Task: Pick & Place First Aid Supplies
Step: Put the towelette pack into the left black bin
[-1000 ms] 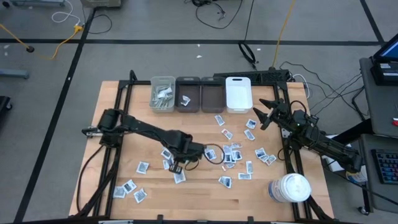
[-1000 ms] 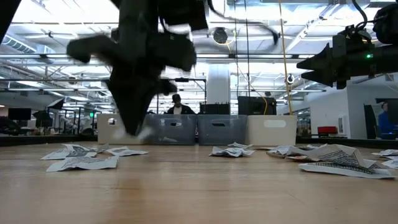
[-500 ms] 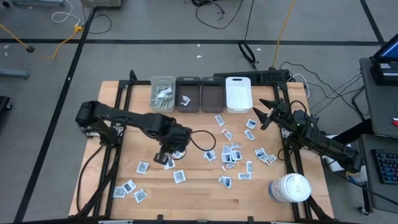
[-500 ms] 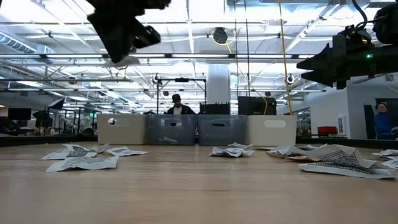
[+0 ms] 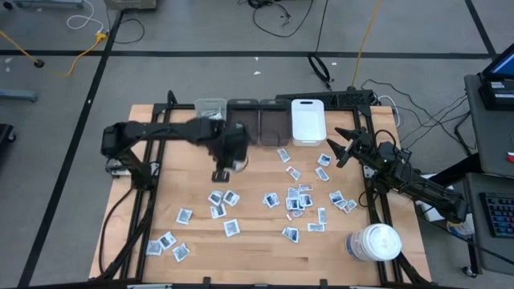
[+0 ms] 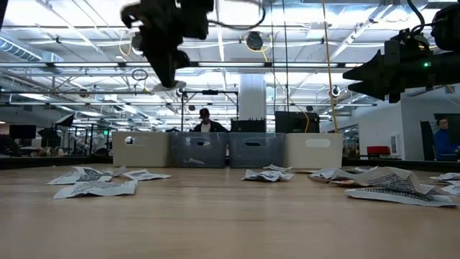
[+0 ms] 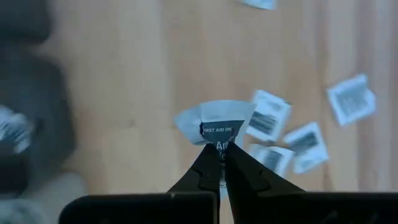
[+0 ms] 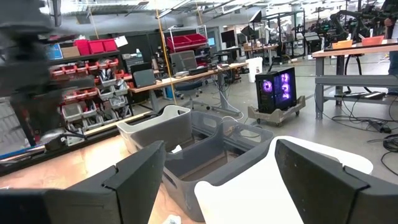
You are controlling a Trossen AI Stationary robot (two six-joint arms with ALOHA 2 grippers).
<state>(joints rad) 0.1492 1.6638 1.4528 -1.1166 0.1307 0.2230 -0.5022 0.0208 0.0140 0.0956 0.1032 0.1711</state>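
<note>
While the left end effector (image 5: 222, 172) hangs above the table (image 5: 161, 201) just in front of the row of bins, one sachet (image 7: 216, 122) is pinched between its closed fingers. That sachet is seen in the left wrist view to be gripped by one edge, its free end fanned out beyond the fingertips (image 7: 214, 154), with its printed face turned to the camera. In the low view the same end effector (image 6: 175, 80) is shown well above the table, with the pale sachet (image 6: 178, 85) at its lower tip.

Four bins are lined up along the far edge of the table: a pale grey bin (image 5: 210, 108), partly covered by the arm, two dark grey bins (image 5: 243, 108) (image 5: 274, 128) and a white bin (image 5: 307, 121). One sachet can be made out in the second bin, beside the arm.

Roughly two dozen loose sachets (image 5: 289, 197) are scattered flat on the table, pointing in all directions; an exact count cannot be given. A cluster of three (image 5: 169, 245) lies near the front left corner. One white round jar (image 5: 375, 243) stands near the front right corner.

The right end effector (image 5: 344, 144) is held off the table at the right side, near the white bin, with its fingers spread wide and nothing between them.
</note>
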